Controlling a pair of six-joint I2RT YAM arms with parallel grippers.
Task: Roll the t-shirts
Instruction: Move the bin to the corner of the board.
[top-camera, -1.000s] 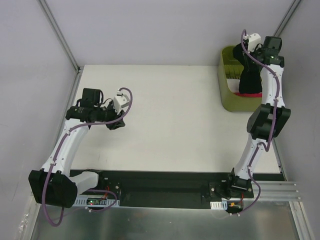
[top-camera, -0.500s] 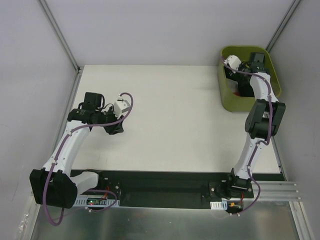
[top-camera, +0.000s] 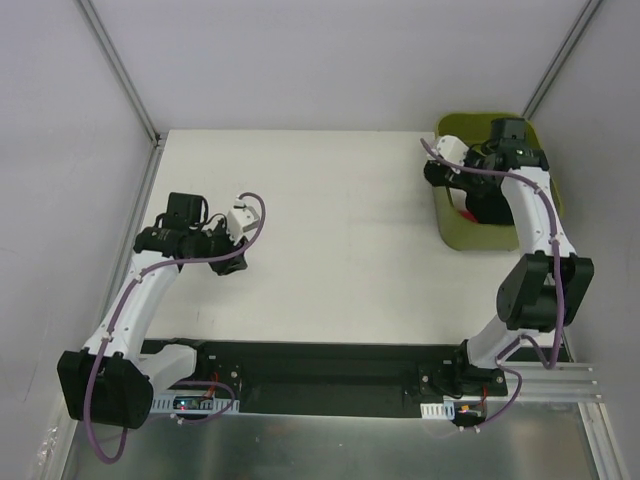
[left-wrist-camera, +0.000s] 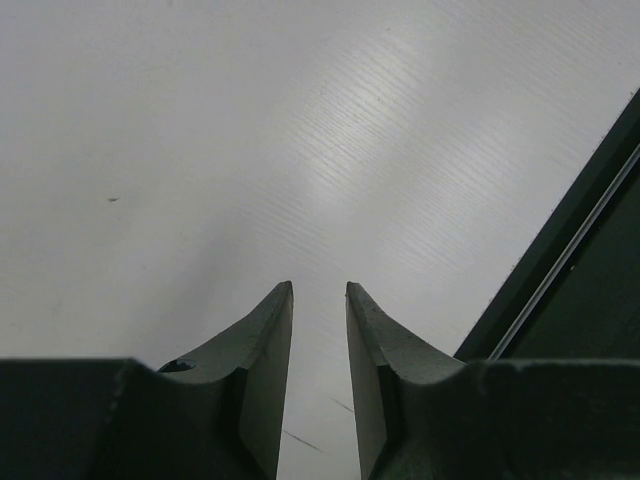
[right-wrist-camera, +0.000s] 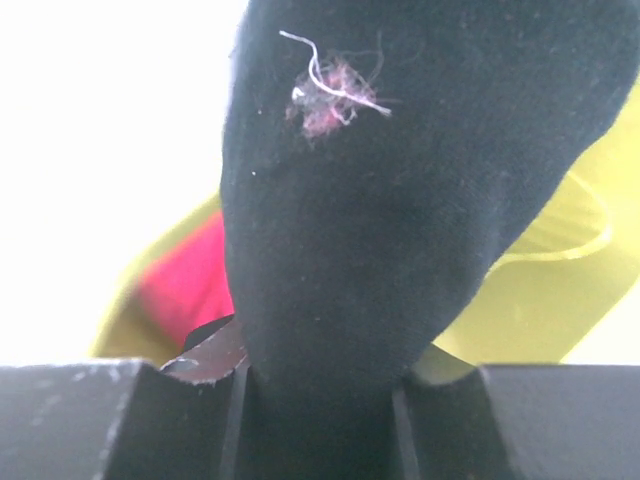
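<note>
A black t-shirt (right-wrist-camera: 400, 170) fills the right wrist view, with a bit of pink lint on it. My right gripper (right-wrist-camera: 320, 372) is shut on it. In the top view that gripper (top-camera: 441, 174) is over the left rim of the green bin (top-camera: 548, 190), and the black t-shirt (top-camera: 487, 204) hangs from it into the bin. A red t-shirt (right-wrist-camera: 185, 280) lies in the bin below. My left gripper (top-camera: 231, 262) hovers over the left part of the white table (top-camera: 340, 230). Its fingers (left-wrist-camera: 270, 340) stand a little apart with nothing between them.
The green bin (right-wrist-camera: 560, 290) stands at the table's back right corner. A black strip (left-wrist-camera: 580, 300) runs along the table's near edge by the arm bases. Grey walls and metal frame posts (top-camera: 120, 70) close in the left, back and right sides.
The right arm has swung from high above the bin down and to the left, carrying the black t-shirt to the bin's left rim. The left arm has drifted slightly nearer.
</note>
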